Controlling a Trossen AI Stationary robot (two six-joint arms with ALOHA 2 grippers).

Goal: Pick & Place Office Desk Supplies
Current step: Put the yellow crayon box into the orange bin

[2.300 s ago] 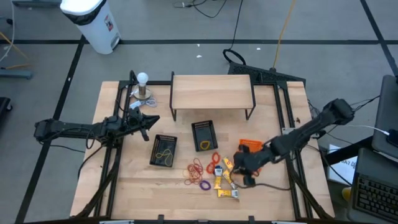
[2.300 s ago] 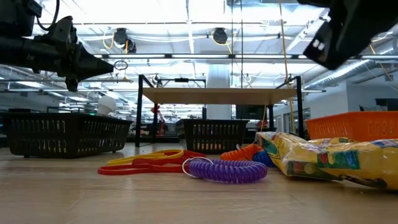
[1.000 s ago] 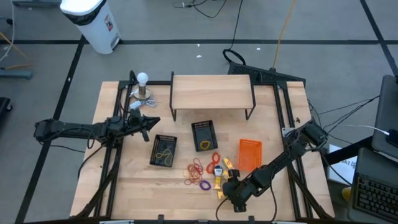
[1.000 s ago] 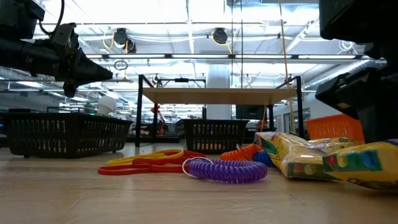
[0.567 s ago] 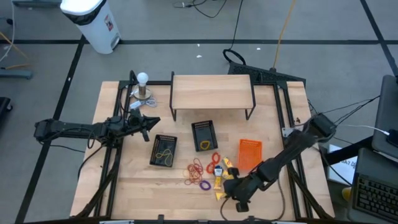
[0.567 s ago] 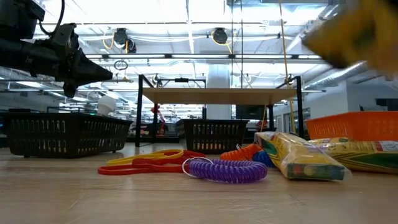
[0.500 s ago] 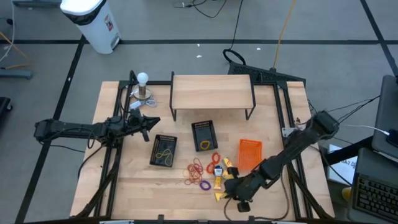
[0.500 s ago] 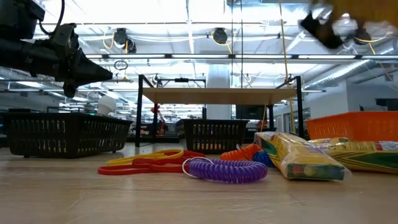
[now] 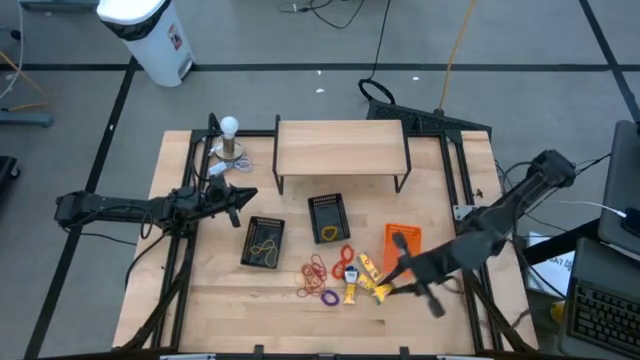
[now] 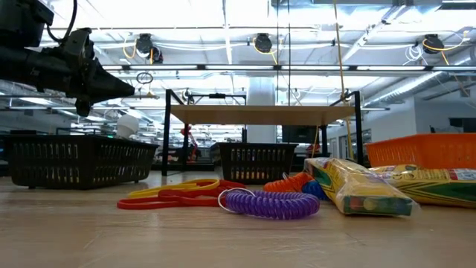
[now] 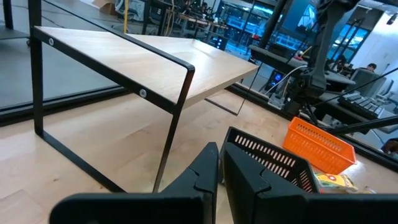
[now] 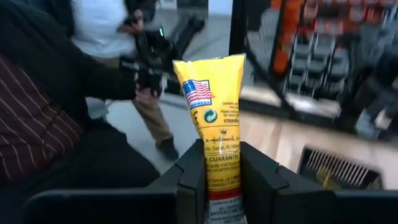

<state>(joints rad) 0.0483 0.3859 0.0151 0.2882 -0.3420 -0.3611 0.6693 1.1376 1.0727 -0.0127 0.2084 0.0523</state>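
Note:
Rubber bands (image 9: 318,275) in red, orange and purple lie loose on the table's near middle, beside three yellow packets (image 9: 358,278); the low view shows the packets (image 10: 357,190) flat on the wood. My right gripper (image 9: 397,283) hangs high over the near right, pointing left, shut on a fourth yellow packet (image 12: 214,109). My left gripper (image 9: 243,194) waits shut at the table's left, above a black basket (image 9: 264,243) that holds yellow bands. My right gripper pinches the yellow packet by one end (image 12: 219,169) between its two fingers (image 12: 189,177). The fingers lie level and along the packet, coming from the table's right. The rest of the packet sticks straight out past the fingertips, lifted clear of the table.
A second black basket (image 9: 328,218) and an orange basket (image 9: 403,240) stand mid-table. A wooden shelf (image 9: 340,148) on black legs spans the far side, with a white ball on a stand (image 9: 230,138) at the far left. People (image 12: 93,37) show beyond the table.
My right gripper was low at the table's near edge around a yellow packet. It has taken hold of it, risen steeply and swung toward the right and far side, tipping up to level. The packet is lifted clear; the other packets and bands stay put.

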